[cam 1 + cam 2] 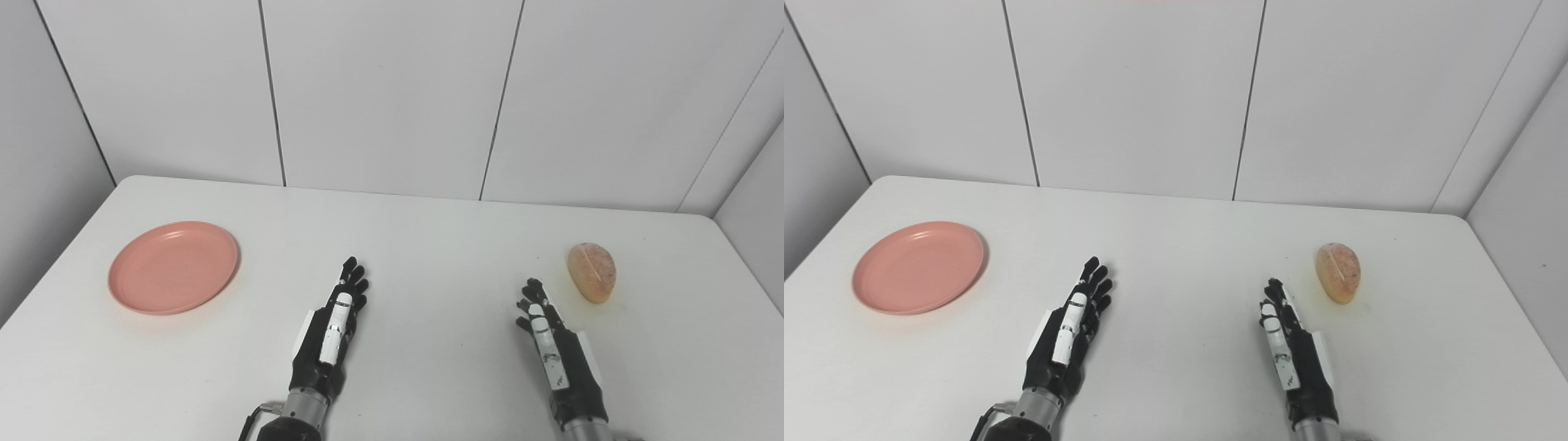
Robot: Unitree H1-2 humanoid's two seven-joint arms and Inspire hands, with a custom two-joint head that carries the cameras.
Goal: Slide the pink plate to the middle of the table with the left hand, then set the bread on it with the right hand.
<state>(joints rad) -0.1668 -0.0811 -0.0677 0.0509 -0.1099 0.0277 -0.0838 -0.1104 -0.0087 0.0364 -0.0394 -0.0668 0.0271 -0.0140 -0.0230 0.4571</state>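
- The round, shallow pink plastic plate lies flat on my white worktop at about nine o'clock from its middle, near the left edge, with nothing on it.
- The oval, golden-brown bread roll, with a pale split along its top, sits at about three o'clock from the middle, well apart from the plate, its long side running from twelve to six.
- My left hand, black with a white strip along its back, is just above or on the worktop at about six o'clock from the middle; its fingers are stretched out, close together and pointing toward one o'clock, holding nothing. The plate is at ten o'clock from it, well apart.
- My right hand, black and white as well, is near the front edge at about five o'clock from the middle; its fingers are straight and empty, pointing toward eleven o'clock. The roll is near it, at three o'clock from the fingertips, not touching.
- White wall panels with dark seams stand behind the worktop's far edge.
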